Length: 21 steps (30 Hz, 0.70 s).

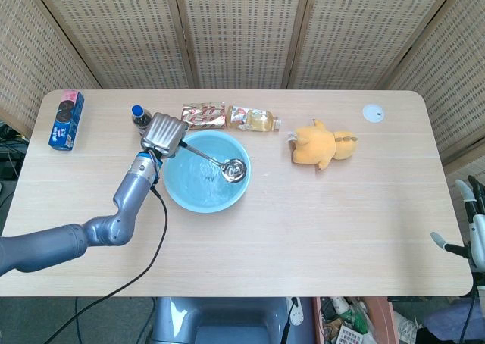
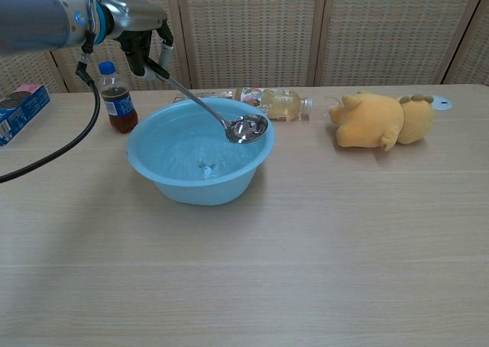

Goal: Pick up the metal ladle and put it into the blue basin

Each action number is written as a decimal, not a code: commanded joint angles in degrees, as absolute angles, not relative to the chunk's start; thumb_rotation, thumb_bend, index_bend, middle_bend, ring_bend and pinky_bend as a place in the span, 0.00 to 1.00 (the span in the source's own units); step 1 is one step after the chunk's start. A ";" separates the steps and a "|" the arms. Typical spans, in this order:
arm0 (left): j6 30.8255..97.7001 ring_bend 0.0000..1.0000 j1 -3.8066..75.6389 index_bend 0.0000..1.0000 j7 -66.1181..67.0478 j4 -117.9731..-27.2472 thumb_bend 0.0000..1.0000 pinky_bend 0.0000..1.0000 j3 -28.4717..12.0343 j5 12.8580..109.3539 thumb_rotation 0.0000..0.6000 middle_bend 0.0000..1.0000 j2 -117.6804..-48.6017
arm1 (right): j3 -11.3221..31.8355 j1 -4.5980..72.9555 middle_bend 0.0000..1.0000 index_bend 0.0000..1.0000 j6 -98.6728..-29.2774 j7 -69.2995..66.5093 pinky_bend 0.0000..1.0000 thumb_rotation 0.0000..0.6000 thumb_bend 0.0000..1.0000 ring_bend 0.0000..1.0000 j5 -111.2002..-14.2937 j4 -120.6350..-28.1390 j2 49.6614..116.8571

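Note:
The blue basin (image 1: 184,198) (image 2: 200,185) stands left of the table's middle. My left hand (image 1: 165,134) (image 2: 142,32) hovers above its back-left rim and grips the end of the metal ladle's handle. The metal ladle (image 1: 236,170) (image 2: 246,128) slants down to the right, its bowl raised off the basin floor and hanging at about rim height over the right side. My right hand (image 1: 467,224) shows only at the far right edge of the head view, off the table, fingers apart and holding nothing.
A cola bottle (image 1: 139,118) (image 2: 118,98) stands just behind my left hand. A blue cookie box (image 1: 67,120) lies far left. A snack packet (image 1: 203,115), a tea bottle (image 1: 254,119) and a yellow plush toy (image 1: 322,145) lie behind and right of the basin.

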<state>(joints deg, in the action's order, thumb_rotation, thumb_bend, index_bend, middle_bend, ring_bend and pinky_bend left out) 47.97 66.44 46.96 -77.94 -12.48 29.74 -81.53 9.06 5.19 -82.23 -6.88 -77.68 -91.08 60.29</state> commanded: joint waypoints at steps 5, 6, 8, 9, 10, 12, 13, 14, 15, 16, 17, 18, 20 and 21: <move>43.79 0.98 67.74 0.85 46.60 -82.13 0.62 1.00 -11.43 26.84 1.00 1.00 -75.96 | 8.99 5.26 0.00 0.00 -82.11 -6.50 0.00 1.00 0.00 0.00 -77.60 -91.09 60.42; 43.48 0.98 68.15 0.85 46.89 -82.52 0.62 1.00 -11.15 26.19 1.00 1.00 -75.33 | 8.99 5.26 0.00 0.00 -82.11 -6.43 0.00 1.00 0.00 0.00 -77.59 -91.11 60.43; 43.08 0.98 69.04 0.85 47.53 -83.34 0.62 1.00 -10.58 24.69 1.00 1.00 -74.12 | 8.99 5.28 0.00 0.00 -82.11 -6.25 0.00 1.00 0.00 0.00 -77.56 -91.16 60.47; 42.99 0.98 69.48 0.85 47.85 -83.74 0.62 1.00 -10.27 23.88 1.00 1.00 -73.58 | 8.99 5.28 0.00 0.00 -82.12 -6.20 0.00 1.00 0.00 0.00 -77.53 -91.16 60.49; 42.99 0.98 70.22 0.85 48.64 -84.38 0.62 1.00 -9.75 22.66 1.00 1.00 -72.61 | 8.99 5.30 0.00 0.00 -82.07 -6.07 0.00 1.00 0.00 0.00 -77.46 -91.15 60.54; 43.31 0.97 71.24 0.85 49.73 -85.27 0.62 1.00 -8.92 21.08 1.00 1.00 -71.52 | 9.00 5.35 0.00 0.00 -81.98 -5.94 0.00 1.00 0.00 0.00 -77.38 -91.18 60.59; 44.09 0.97 71.90 0.85 50.73 -85.76 0.62 1.00 -8.27 20.64 1.00 1.00 -70.89 | 9.00 5.39 0.00 0.00 -81.89 -5.77 0.00 1.00 0.00 0.00 -77.29 -91.14 60.64; 44.57 0.96 72.28 0.85 51.20 -86.17 0.62 1.00 -7.90 20.16 1.00 1.00 -70.54 | 8.99 5.44 0.00 0.00 -81.80 -5.67 0.00 1.00 0.00 0.00 -77.24 -91.10 60.68; 44.91 0.96 72.63 0.85 51.51 -86.58 0.62 1.00 -7.61 19.53 1.00 1.00 -70.23 | 8.98 5.47 0.00 0.00 -81.74 -5.61 0.00 1.00 0.00 0.00 -77.21 -91.09 60.72; 45.09 0.96 72.87 0.85 51.73 -86.84 0.62 1.00 -7.43 19.11 1.00 1.00 -70.00 | 8.97 5.48 0.00 0.00 -81.69 -5.58 0.00 1.00 0.00 0.00 -77.20 -91.08 60.74; 45.22 0.96 73.11 0.85 51.93 -87.07 0.62 1.00 -7.26 18.66 1.00 1.00 -69.76 | 8.96 5.50 0.00 0.00 -81.65 -5.53 0.00 1.00 0.00 0.00 -77.19 -91.06 60.76; 45.32 0.96 73.36 0.85 52.11 -87.30 0.62 1.00 -7.10 18.19 1.00 1.00 -69.49 | 8.94 5.52 0.00 0.00 -81.61 -5.46 0.00 1.00 0.00 0.00 -77.17 -91.03 60.79; 45.57 0.96 73.88 0.85 52.60 -87.69 0.62 1.00 -6.74 17.38 1.00 1.00 -68.99 | 8.92 5.55 0.00 0.00 -81.54 -5.32 0.00 1.00 0.00 0.00 -77.12 -91.00 60.85; 45.81 0.96 74.27 0.85 52.98 -87.92 0.62 1.00 -6.47 16.92 1.00 1.00 -68.65 | 8.93 5.60 0.00 0.00 -81.48 -5.22 0.00 1.00 0.00 0.00 -77.09 -91.00 60.89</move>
